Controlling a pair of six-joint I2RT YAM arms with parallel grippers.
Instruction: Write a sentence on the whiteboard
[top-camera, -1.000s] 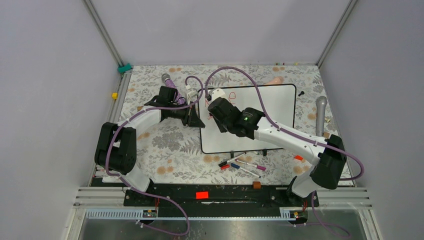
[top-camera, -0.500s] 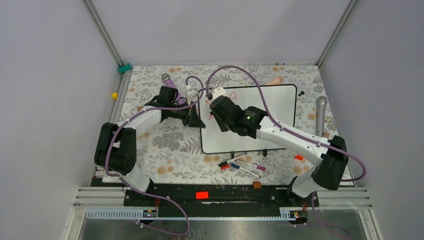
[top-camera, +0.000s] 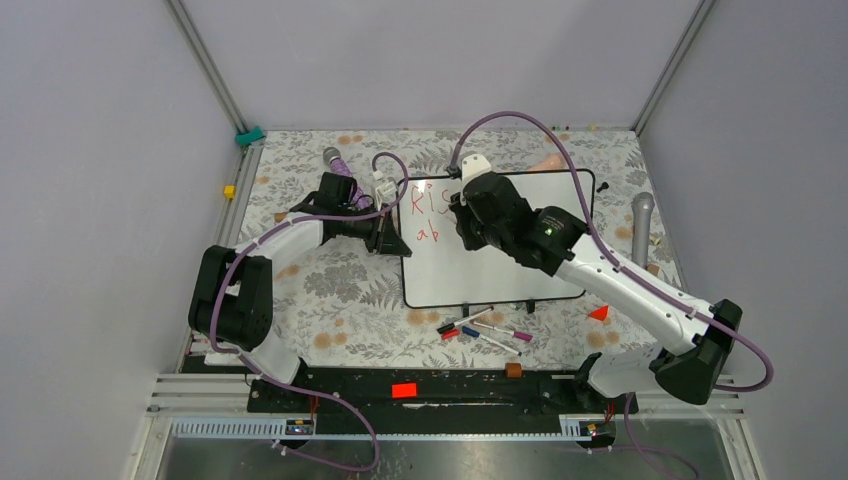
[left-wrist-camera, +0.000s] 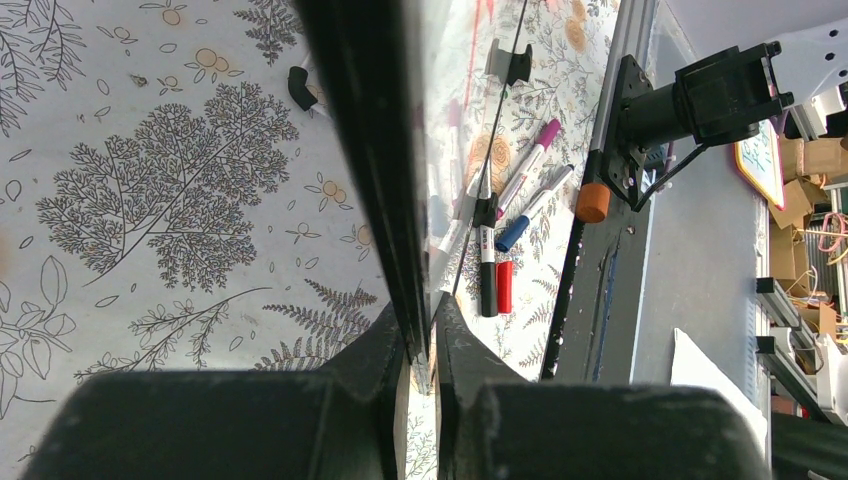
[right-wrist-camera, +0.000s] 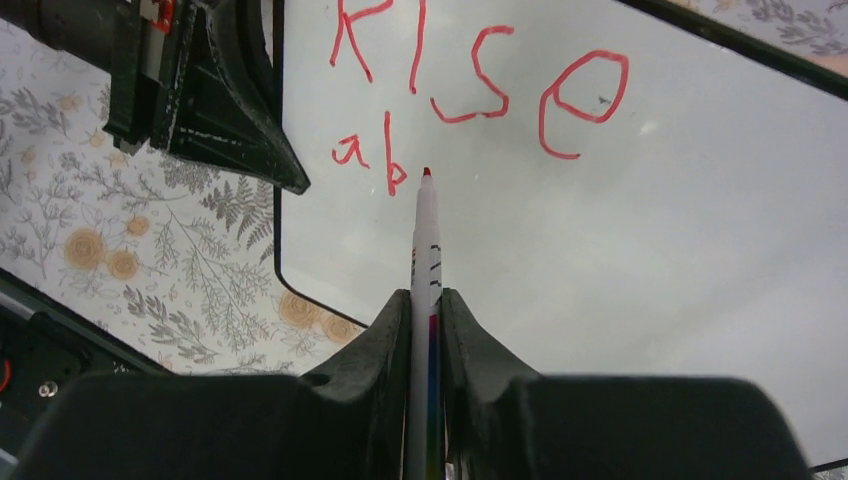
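Right wrist: right fingers (right-wrist-camera: 385, 345) clamp slim red-tipped marker (right-wrist-camera: 425, 240); left fingers (left-wrist-camera: 372, 375) pinch glossy, black-rimmed whiteboard (right-wrist-camera: 650, 250).

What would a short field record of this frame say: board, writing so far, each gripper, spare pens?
Board: large glossy white whiteboard with thin black rim, held up over the floral tablecloth.
Writing: red handwritten letters, "Rise" above "ab"; sentence unfinished.
Left gripper: shut on the whiteboard's left edge.
Right gripper: shut on a white red-tipped marker, tip beside the "b"; contact not discernible.
Spare pens: loose markers by the board's near edge.
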